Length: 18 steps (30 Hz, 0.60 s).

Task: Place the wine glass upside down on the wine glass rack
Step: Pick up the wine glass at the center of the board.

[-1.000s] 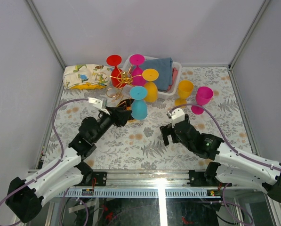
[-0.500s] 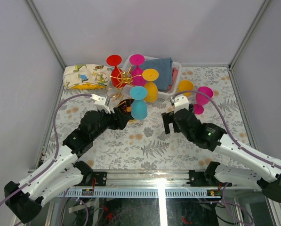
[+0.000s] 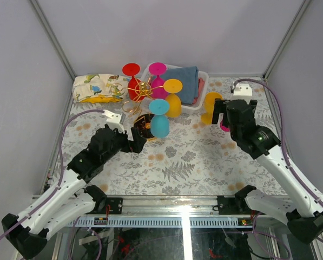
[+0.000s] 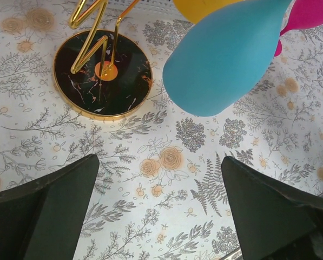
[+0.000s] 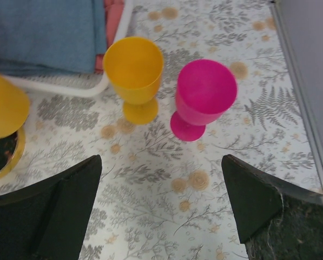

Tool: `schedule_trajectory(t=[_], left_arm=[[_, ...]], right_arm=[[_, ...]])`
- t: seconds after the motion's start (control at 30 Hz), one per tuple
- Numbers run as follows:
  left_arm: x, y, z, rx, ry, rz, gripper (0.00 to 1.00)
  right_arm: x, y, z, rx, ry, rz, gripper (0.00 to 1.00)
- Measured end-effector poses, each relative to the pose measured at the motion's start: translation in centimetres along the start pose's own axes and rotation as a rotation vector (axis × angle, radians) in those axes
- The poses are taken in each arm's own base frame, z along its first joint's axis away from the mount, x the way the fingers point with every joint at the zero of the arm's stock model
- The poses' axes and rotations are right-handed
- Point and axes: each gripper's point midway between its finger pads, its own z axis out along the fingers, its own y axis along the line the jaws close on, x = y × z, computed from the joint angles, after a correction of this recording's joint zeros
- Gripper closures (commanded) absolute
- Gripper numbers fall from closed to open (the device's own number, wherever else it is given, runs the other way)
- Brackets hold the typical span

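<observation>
Since a second ago my left gripper [image 3: 135, 138] has let go of the blue wine glass [image 3: 159, 123] and backed off it, and my right arm has swung from mid-table out towards the far right corner. The left jaws now stand spread wide with nothing between them, near the wine glass rack [image 3: 143, 90]. The left wrist view shows the rack's round dark base just ahead of them. The blue wine glass hangs upside down on the rack's near side, foot up, next to a hung yellow glass [image 3: 173, 102]. A red glass [image 3: 131, 81] and a hung pink glass [image 3: 157, 78] are on the far side. Right of the rack sits a white basket [image 3: 203, 76] holding a blue cloth [image 3: 187, 84]. Further right, an upright yellow glass [image 5: 134, 70] and an upright pink glass [image 5: 206, 91] stand on the table just beside each other. My right gripper [image 5: 161, 162] hovers above them, jaws wide apart and empty.
</observation>
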Motion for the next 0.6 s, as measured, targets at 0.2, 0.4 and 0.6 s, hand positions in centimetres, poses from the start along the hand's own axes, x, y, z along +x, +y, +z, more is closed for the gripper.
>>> schedule_trajectory(t=[0.2, 0.4, 0.6], left_arm=[[-0.4, 0.2, -0.6, -0.013, -0.014, 0.006, 0.0], [-0.4, 0.4, -0.8, -0.022, -0.016, 0.006, 0.0], [-0.8, 0.5, -1.2, -0.026, -0.04, 0.004, 0.0]], right_arm=[[-1.0, -3.3, 2.6, 0.141, 0.006, 0.039, 0.01], [-2.3, -6.9, 6.5, 0.268, 0.037, 0.101, 0.01], [-4.4, -9.0, 11.0, 0.311, 0.064, 0.158, 0.01]])
